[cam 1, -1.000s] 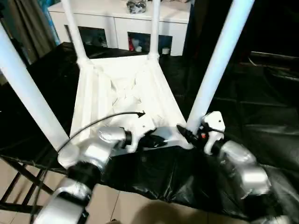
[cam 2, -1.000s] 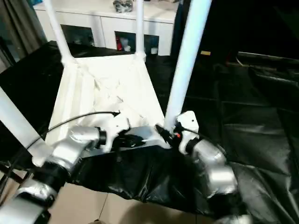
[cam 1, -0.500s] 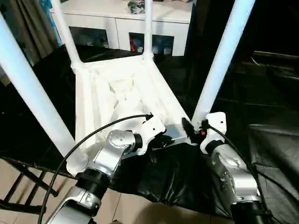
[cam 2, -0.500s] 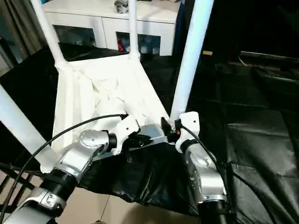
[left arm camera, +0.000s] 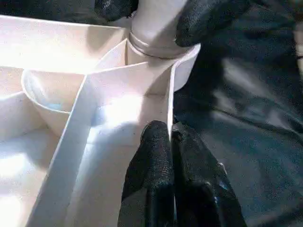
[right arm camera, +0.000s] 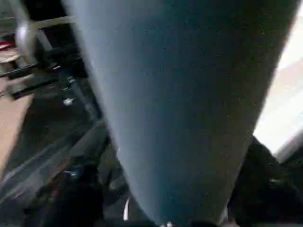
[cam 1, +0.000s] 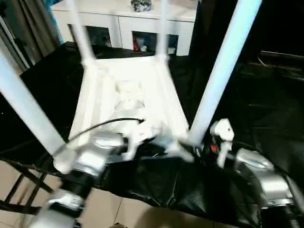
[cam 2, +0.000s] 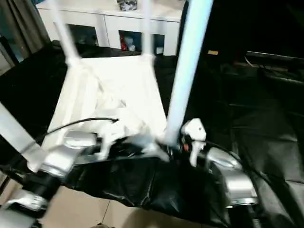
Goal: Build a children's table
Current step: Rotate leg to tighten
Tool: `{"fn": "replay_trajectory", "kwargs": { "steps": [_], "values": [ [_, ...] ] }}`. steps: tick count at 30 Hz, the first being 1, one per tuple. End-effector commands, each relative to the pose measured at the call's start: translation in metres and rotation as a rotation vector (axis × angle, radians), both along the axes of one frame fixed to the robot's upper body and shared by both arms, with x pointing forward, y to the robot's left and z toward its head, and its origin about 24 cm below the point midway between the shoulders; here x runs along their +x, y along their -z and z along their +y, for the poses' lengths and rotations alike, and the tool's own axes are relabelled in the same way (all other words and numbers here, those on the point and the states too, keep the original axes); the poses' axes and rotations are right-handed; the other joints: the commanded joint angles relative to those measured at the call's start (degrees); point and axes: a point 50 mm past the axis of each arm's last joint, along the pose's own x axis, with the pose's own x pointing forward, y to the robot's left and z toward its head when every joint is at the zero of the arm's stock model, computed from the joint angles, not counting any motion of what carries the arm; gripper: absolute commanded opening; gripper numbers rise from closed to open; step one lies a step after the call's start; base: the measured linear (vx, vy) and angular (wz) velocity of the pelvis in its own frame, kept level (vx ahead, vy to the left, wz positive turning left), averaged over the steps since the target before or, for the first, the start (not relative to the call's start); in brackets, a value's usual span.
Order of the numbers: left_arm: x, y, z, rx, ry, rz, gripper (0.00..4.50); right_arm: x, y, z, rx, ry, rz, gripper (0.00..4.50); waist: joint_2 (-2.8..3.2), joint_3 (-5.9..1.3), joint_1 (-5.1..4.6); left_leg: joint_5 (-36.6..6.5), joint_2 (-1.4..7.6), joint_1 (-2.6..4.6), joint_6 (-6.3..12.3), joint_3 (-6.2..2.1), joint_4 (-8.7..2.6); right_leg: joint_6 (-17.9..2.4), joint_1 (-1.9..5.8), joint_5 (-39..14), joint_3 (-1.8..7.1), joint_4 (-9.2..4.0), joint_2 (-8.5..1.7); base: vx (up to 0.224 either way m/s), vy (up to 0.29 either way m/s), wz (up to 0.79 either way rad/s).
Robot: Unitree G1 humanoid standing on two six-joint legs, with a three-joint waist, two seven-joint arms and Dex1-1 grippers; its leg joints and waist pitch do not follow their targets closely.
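The children's table lies upside down: its white ribbed tabletop (cam 1: 128, 90) rests on a black sheet with four white legs standing up from the corner sockets. My left gripper (left arm camera: 170, 130) is shut on the thin wall of the tabletop's near rim, close to the near right socket (left arm camera: 156, 47). My right gripper (cam 1: 199, 148) is at the base of the near right leg (cam 1: 218, 71). It stands open, with one black finger (left arm camera: 208, 19) on each side of the leg just above the socket. In the right wrist view the leg (right arm camera: 180, 104) looms between the fingers.
The near left leg (cam 1: 23, 104) rises steeply beside my left forearm. A white glass-doored cabinet (cam 1: 123, 23) stands behind. The black sheet (cam 1: 266, 109) spreads far to the right. A black cable (cam 1: 104, 124) arcs over my left wrist. Dark stand bars (cam 1: 19, 185) and bare floor lie below the near edge.
The whole picture has shifted and tilted, so the camera moved. My left gripper keeps its hold on the rim. My right gripper stays at the near right leg's base, its forearm now lower and further right.
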Motion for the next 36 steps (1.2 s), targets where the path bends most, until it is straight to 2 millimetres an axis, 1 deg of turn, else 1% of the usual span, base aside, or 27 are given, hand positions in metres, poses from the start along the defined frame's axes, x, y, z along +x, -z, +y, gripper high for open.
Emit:
{"fn": "replay_trajectory", "kwargs": {
  "steps": [1,2,3,5,6,7,8,9,10,13,15,17,21,23,24,25,26,27,28,29,30,31,32,33,34,35,36],
  "values": [
    [0.006,-0.007,0.0,-0.016,0.023,-0.008,0.0,-0.008,0.003,0.009,0.015,-0.162,0.059,2.7,-1.04,-2.9,0.18,-11.6,3.2,0.56,4.75,-1.06,-3.46,-13.1,2.56,-10.6,2.38,-3.72,-3.26,0.0,0.0,0.0],
    [0.007,-0.008,0.004,-0.003,0.033,-0.009,0.0,-0.008,0.003,0.007,0.007,-0.192,0.066,2.7,-0.99,-2.87,0.25,-11.7,3.2,0.59,4.76,-1.06,-3.45,-13.2,2.5,-10.7,2.37,-3.75,-3.31,0.0,0.0,0.0],
    [0.009,-0.009,0.007,0.008,0.049,-0.006,0.0,-0.006,0.002,0.005,-0.001,-0.217,0.07,2.58,-1.16,-2.82,0.27,-11.8,3.15,0.54,4.52,-1.03,-3.41,-13.3,2.51,-11.5,2.36,-3.77,-3.4,0.0,0.0,0.0],
    [0.01,-0.011,0.009,0.011,0.062,-0.002,0.0,-0.004,0.002,0.005,0.0,-0.244,0.079,2.51,-1.11,-2.84,0.38,-11.8,3.2,0.49,4.21,-1.06,-3.39,-13.3,2.52,-11.8,2.4,-3.76,-3.55,0.0,0.0,0.0],
    [0.011,-0.011,0.009,0.012,0.067,-0.001,0.0,-0.004,0.002,0.005,-0.002,-0.258,0.082,2.35,-1.12,-2.84,0.37,-11.9,3.21,0.48,3.98,-1.09,-3.4,-13.6,2.59,-12.0,2.33,-3.73,-3.58,0.0,0.0,0.0],
    [0.011,-0.011,0.01,0.015,0.071,-0.002,0.0,-0.004,0.002,0.005,-0.005,-0.266,0.084,2.26,-1.29,-2.94,0.51,-11.3,3.31,0.56,3.95,-1.11,-3.33,-13.7,2.57,-11.1,2.37,-3.53,-3.63,0.0,0.0,0.0],
    [0.011,-0.011,0.01,0.019,0.074,-0.004,0.0,-0.003,0.002,0.005,-0.008,-0.273,0.085,2.21,-1.28,-2.96,0.52,-10.9,3.28,0.52,4.05,-1.08,-3.3,-13.9,2.6,-10.4,2.37,-3.47,-3.57,0.0,0.0,0.0],
    [0.012,-0.012,0.01,0.02,0.076,-0.004,0.0,-0.004,0.002,0.005,-0.014,-0.291,0.093,2.18,-1.31,-2.99,0.65,-10.2,3.27,0.59,4.36,-1.02,-3.21,-14.3,2.53,-8.8,2.33,-3.29,-3.48,0.0,0.0,0.0],
    [0.013,-0.012,0.01,0.021,0.077,-0.005,0.0,-0.004,0.003,0.006,-0.02,-0.303,0.097,2.15,-1.43,-2.97,0.68,-10.1,3.25,0.6,4.42,-0.99,-3.21,-14.3,2.56,-8.8,2.32,-3.33,-3.5,0.0,0.0,0.0],
    [0.015,-0.012,0.01,0.019,0.081,-0.003,0.0,-0.004,0.004,0.008,-0.021,-0.333,0.113,2.1,-1.39,-2.87,0.81,-10.8,3.29,0.61,4.08,-1.03,-3.26,-14.3,2.6,-10.4,2.31,-3.46,-3.62,0.0,0.0,0.0],
    [0.015,-0.011,0.01,0.015,0.079,-0.001,0.0,-0.004,0.005,0.01,-0.016,-0.341,0.116,2.09,-1.46,-2.9,0.88,-11.1,3.27,0.63,3.97,-1.03,-3.23,-14.2,2.61,-10.7,2.33,-3.48,-3.63,0.0,0.0,0.0],
    [0.015,-0.011,0.009,0.01,0.074,0.0,0.0,-0.004,0.006,0.012,-0.005,-0.342,0.119,2.09,-1.4,-2.91,1.06,-11.1,3.32,0.67,3.87,-1.05,-3.24,-14.2,2.6,-10.5,2.35,-3.43,-3.62,0.0,0.0,0.0],
    [0.017,-0.009,0.009,0.009,0.023,-0.016,0.0,-0.009,0.008,0.015,0.051,-0.291,0.131,2.09,-1.45,-2.95,1.21,-10.8,3.33,0.63,3.94,-1.07,-3.24,-14.2,2.64,-10.0,2.33,-3.33,-3.62,0.0,0.0,0.0],
    [0.02,-0.008,0.008,0.017,-0.026,-0.03,0.0,-0.011,0.009,0.016,0.07,-0.243,0.125,2.09,-1.34,-2.9,1.44,-11.1,3.41,0.81,3.88,-1.05,-3.27,-14.0,2.48,-10.3,2.41,-3.46,-3.67,0.0,0.0,0.0],
    [0.024,-0.007,0.003,0.01,-0.103,-0.042,0.0,-0.01,0.014,0.019,0.076,-0.12,0.111,2.09,-1.39,-2.87,1.35,-11.2,3.4,0.7,3.75,-1.1,-3.35,-14.0,2.54,-10.6,2.38,-3.45,-3.65,0.0,0.0,0.0],
    [0.025,-0.006,-0.001,-0.004,-0.138,-0.046,0.0,-0.009,0.017,0.02,0.07,-0.042,0.099,2.09,-1.28,-2.62,1.42,-12.6,3.41,0.91,3.02,-1.08,-3.52,-13.5,2.16,-12.8,2.47,-3.85,-3.74,0.0,0.0,0.0],
    [0.025,-0.006,-0.001,-0.004,-0.138,-0.046,0.0,-0.009,0.017,0.02,0.07,-0.042,0.099,2.09,-1.39,-2.6,1.09,-14.5,3.29,0.91,1.96,-1.29,-3.74,-12.8,2.24,-16.0,2.41,-4.1,-3.86,0.0,0.0,0.0],
    [0.025,-0.006,-0.003,-0.016,-0.155,-0.047,0.0,-0.009,0.02,0.021,0.065,0.006,0.091,2.09,-1.46,-2.52,0.94,-15.1,3.22,0.77,1.59,-1.42,-3.87,-12.1,2.42,-17.8,2.33,-4.26,-3.89,0.0,0.0,0.0],
    [0.022,-0.004,-0.015,-0.036,-0.175,-0.05,0.0,-0.006,0.027,0.024,0.059,0.138,0.101,2.08,-1.09,-2.31,0.8,-16.6,3.35,0.98,0.58,-1.51,-4.07,-10.9,2.05,-20.9,2.48,-4.66,-3.95,0.0,0.0,0.0],
    [0.018,-0.002,-0.027,-0.057,-0.188,-0.049,0.0,-0.004,0.033,0.029,0.062,0.255,0.123,2.08,-1.12,-2.16,0.47,-19.0,3.36,1.3,-0.53,-1.6,-4.22,-10.1,1.63,-23.7,2.5,-5.08,-3.91,0.0,0.0,0.0],
    [0.017,-0.002,-0.034,-0.073,-0.197,-0.046,0.0,-0.002,0.036,0.03,0.06,0.322,0.14,2.07,-1.27,-2.06,0.15,-19.8,3.26,1.06,-0.95,-1.78,-4.41,-9.5,1.82,-25.0,2.4,-5.11,-3.93,0.0,0.0,0.0],
    [0.016,-0.002,-0.038,-0.086,-0.203,-0.042,0.0,0.0,0.039,0.032,0.058,0.371,0.154,2.06,-1.21,-2.03,-0.3,-21.1,3.21,1.04,-1.62,-2.07,-4.68,-8.3,1.96,-27.5,2.22,-5.35,-3.94,0.0,0.0,0.0],
    [0.015,-0.002,-0.042,-0.097,-0.208,-0.038,0.0,0.001,0.039,0.033,0.066,0.398,0.158,2.05,-1.26,-1.95,-0.57,-22.0,3.17,1.14,-1.74,-2.11,-4.74,-7.7,1.84,-28.7,2.19,-5.59,-3.93,0.0,0.0,0.0],
    [0.013,-0.003,-0.05,-0.122,-0.218,-0.032,0.0,0.004,0.04,0.037,0.086,0.464,0.17,2.05,-1.19,-1.85,-0.97,-23.6,2.96,1.37,-1.6,-2.13,-4.65,-6.6,1.61,-31.2,2.21,-6.11,-3.93,0.0,0.0,0.0],
    [0.01,-0.004,-0.059,-0.13,-0.208,-0.041,0.0,0.007,0.039,0.041,0.102,0.523,0.178,2.05,-1.1,-1.54,-1.32,-25.3,2.87,1.57,-1.61,-2.3,-4.74,-5.6,1.37,-34.2,2.12,-6.62,-3.97,0.0,0.0,0.0],
    [0.008,-0.004,-0.064,-0.128,-0.194,-0.053,0.0,0.009,0.037,0.045,0.11,0.549,0.178,2.05,-1.13,-1.64,-1.65,-26.3,2.76,1.84,-1.79,-2.51,-4.7,-4.7,1.3,-36.4,2.0,-6.96,-4.05,0.0,0.0,0.0],
    [0.006,-0.003,-0.066,-0.126,-0.188,-0.058,0.0,0.009,0.037,0.047,0.113,0.557,0.177,2.05,-0.89,-1.71,-1.78,-26.4,2.75,1.95,-1.81,-2.58,-4.74,-4.5,1.33,-36.5,1.96,-7.04,-4.06,0.0,0.0,0.0]
  ]
}}
